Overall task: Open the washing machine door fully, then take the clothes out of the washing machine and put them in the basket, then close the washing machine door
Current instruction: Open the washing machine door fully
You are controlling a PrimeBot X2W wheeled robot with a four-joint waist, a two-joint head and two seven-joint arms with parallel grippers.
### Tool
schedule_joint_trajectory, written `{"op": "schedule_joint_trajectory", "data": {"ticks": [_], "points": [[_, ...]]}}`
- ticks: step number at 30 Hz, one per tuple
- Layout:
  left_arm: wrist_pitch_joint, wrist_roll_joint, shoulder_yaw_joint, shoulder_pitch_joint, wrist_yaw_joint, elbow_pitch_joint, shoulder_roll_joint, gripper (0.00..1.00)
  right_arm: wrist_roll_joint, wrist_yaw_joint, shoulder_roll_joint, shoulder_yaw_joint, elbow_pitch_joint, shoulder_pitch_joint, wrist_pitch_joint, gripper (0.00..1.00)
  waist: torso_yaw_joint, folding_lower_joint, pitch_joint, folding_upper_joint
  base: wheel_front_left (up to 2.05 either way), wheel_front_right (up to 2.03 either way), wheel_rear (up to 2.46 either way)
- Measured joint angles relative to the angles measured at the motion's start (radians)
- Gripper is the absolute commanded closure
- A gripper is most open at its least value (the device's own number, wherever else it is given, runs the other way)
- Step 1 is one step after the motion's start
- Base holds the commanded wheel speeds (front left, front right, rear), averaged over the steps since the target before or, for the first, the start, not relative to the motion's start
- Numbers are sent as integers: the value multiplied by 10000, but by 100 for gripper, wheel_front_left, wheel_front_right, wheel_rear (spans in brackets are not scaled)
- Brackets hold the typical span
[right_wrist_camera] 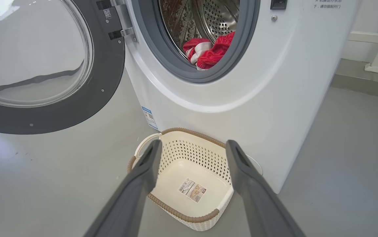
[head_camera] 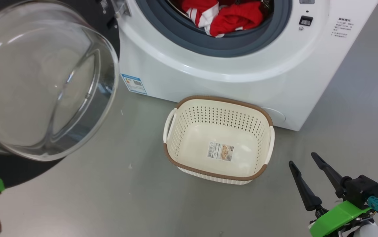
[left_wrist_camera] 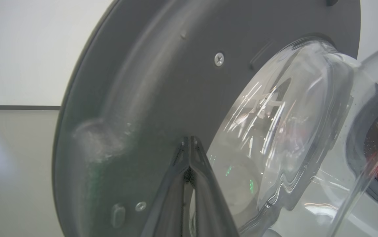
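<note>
Left end effector (left_wrist_camera: 190,140) pinched shut, tips seemingly against door (left_wrist_camera: 142,82). Right end effector (right_wrist_camera: 193,148) spread open; basket (right_wrist_camera: 175,209) just ahead, clothes (right_wrist_camera: 213,52) beyond, inside washing machine (right_wrist_camera: 241,98).

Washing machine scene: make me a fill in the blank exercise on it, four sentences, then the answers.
1. The washing machine door stands ____.
2. The red clothes lie in the washing machine's steel ____.
3. The basket sits on the ____ in front of the machine.
4. The left gripper is shut; the right gripper is ____.
Missing words: open, drum, floor, open.
</note>
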State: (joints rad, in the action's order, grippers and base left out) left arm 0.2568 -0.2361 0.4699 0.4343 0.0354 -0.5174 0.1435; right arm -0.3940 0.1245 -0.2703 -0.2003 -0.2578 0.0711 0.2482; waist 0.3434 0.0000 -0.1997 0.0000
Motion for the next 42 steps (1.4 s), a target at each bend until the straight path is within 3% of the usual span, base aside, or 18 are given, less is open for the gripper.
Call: {"op": "schedule_joint_trajectory", "data": {"ticks": [13,25,42], "points": [[4,805,1089,1045,21,-926,481,100,-2,0,-144,-23,109,420,0,0,-242,0,-600,0,0,0,0],[2,1137,1524,1290,374,-1505,614,100,-6,0,-132,-36,77,556,0,0,-329,0,-512,0,0,0,0],[0,1312,1547,-41,886,-232,-370,100,-10,0,48,-142,-48,533,69,0,-373,0,276,0,0,0,0]]}}
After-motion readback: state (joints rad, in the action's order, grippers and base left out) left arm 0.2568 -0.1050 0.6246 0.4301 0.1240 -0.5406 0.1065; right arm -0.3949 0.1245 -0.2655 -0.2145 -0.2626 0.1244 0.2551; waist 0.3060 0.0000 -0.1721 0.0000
